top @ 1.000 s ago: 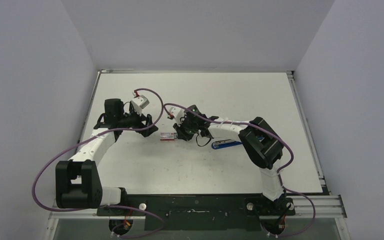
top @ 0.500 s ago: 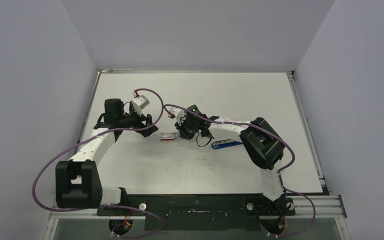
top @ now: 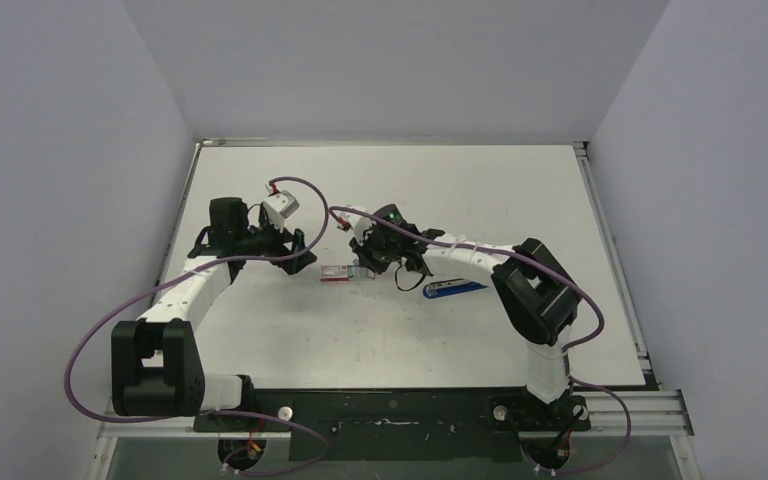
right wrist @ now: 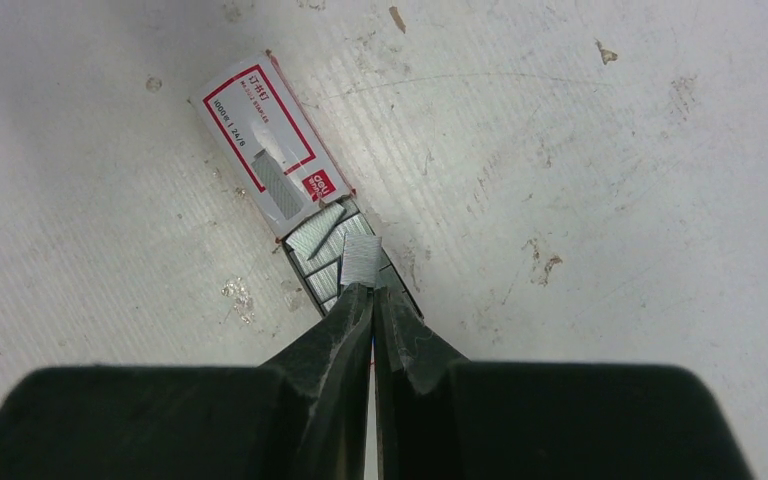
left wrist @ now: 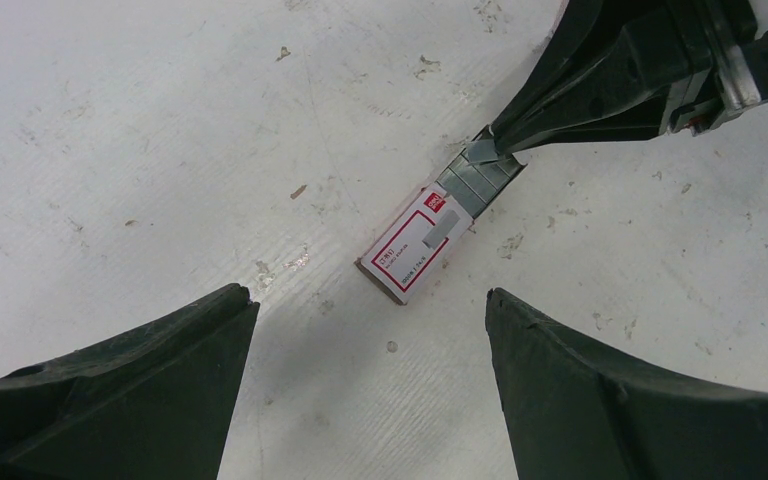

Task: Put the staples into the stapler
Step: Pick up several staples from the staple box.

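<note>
Light: bright, even, from overhead; 3 views, all sharp. Scuffed white tabletop [top: 360, 330]: matte, evenly lit, faint soft-edged shadows only. Left gripper's black fingers [left wrist: 110, 400]: dark, near featureless in foreground. Silvery-grey staple strips [right wrist: 362, 258]: crisp, mild sheen, thin shadow at edges.

Staple strip's [right wrist: 362, 258] near end hidden between the right jaws; small print on the box [right wrist: 243, 118] illegible.

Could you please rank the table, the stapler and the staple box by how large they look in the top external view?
Largest to smallest:
1. table
2. stapler
3. staple box
The stapler and box both lie on the table, so nearness hardly skews this.
</note>
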You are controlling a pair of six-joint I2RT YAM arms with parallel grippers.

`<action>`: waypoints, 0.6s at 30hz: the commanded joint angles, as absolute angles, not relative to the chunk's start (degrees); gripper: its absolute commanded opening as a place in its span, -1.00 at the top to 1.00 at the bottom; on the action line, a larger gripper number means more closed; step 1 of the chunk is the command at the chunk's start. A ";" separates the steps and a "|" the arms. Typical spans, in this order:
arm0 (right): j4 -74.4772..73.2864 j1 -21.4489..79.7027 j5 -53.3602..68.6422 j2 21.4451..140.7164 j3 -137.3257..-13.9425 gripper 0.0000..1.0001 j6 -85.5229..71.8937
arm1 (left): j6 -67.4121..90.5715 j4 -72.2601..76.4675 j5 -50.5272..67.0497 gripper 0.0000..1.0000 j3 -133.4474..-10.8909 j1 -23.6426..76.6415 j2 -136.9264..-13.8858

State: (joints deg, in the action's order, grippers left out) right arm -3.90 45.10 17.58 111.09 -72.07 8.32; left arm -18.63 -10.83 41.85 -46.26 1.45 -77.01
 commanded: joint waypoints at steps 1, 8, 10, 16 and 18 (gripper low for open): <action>-2.76 45.24 18.66 106.39 -70.99 0.89 9.38 | -19.33 -10.35 42.63 -0.68 -47.34 1.58 -77.51; -3.92 41.92 21.28 104.48 -70.22 0.89 11.15 | -18.85 -8.70 43.42 -0.68 -48.30 1.51 -78.62; -4.72 40.97 22.93 104.19 -70.18 0.89 11.79 | -18.67 -8.29 43.84 -0.68 -48.42 1.58 -78.98; -10.36 40.98 27.22 100.62 -67.96 0.89 18.34 | -18.81 -7.69 43.87 -0.68 -48.52 1.60 -79.50; -13.47 41.41 27.90 99.54 -67.14 0.89 21.02 | -18.53 -7.31 43.86 -0.68 -48.45 1.59 -79.66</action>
